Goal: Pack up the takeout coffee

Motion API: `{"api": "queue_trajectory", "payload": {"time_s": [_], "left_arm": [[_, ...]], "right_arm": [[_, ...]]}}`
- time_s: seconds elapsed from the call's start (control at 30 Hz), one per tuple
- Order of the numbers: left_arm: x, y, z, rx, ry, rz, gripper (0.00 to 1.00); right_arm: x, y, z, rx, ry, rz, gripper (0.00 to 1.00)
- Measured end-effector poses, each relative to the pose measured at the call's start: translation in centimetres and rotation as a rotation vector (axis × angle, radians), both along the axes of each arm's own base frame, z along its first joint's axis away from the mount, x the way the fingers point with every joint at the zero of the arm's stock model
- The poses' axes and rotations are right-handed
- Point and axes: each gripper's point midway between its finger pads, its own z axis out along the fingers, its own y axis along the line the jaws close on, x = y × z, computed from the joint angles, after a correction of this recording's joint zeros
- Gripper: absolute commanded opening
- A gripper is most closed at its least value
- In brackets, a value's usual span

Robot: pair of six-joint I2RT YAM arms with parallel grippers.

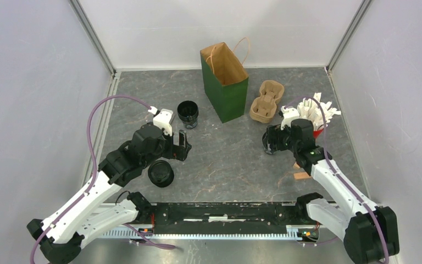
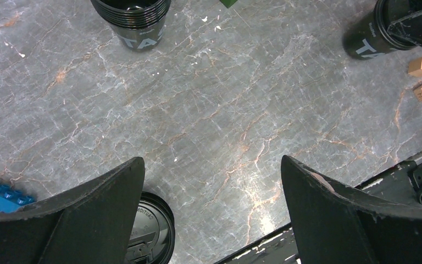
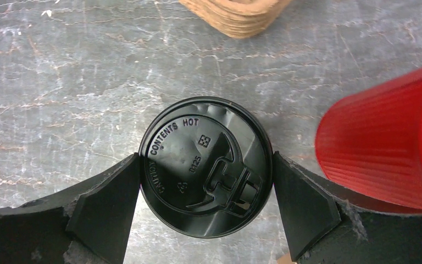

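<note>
One takeout coffee, a black cup with a round black lid, stands upright on the table between my right gripper's fingers. Both pads are beside the lid's rim, and the gripper is opening; from above this cup is mostly hidden under the gripper. A second lidded coffee stands by my left arm; in the left wrist view it lies partly under the left finger. My left gripper hangs wide open over bare table. The green paper bag stands open at the back.
A stack of lidless black cups stands behind the left gripper. A tan pulp carrier lies right of the bag. A red cup of white packets is close beside the right gripper. Small wooden blocks lie near the right arm.
</note>
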Motion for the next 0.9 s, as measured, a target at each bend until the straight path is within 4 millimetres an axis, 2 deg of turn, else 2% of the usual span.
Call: {"api": "queue_trajectory", "payload": {"time_s": [0.17,0.33,0.6,0.9], "left_arm": [[0.0,0.0,-0.1,0.004,0.004,0.0,1.0],[0.1,-0.1,-0.2,0.007,0.007,0.001,1.0],[0.1,-0.1,-0.2,0.007,0.007,0.001,1.0],[0.1,0.0,-0.2,0.005,0.005,0.001,1.0]], "right_arm": [[-0.1,-1.7,0.0,-0.01,0.008,-0.052,0.92],[0.0,-3.0,0.0,-0.013,0.013,-0.09,0.98],[-1.5,-3.4,-0.8,-0.031,0.072,-0.085,0.98],[-2.0,-3.5,-0.6,-0.038,0.107,-0.08,0.97]]}}
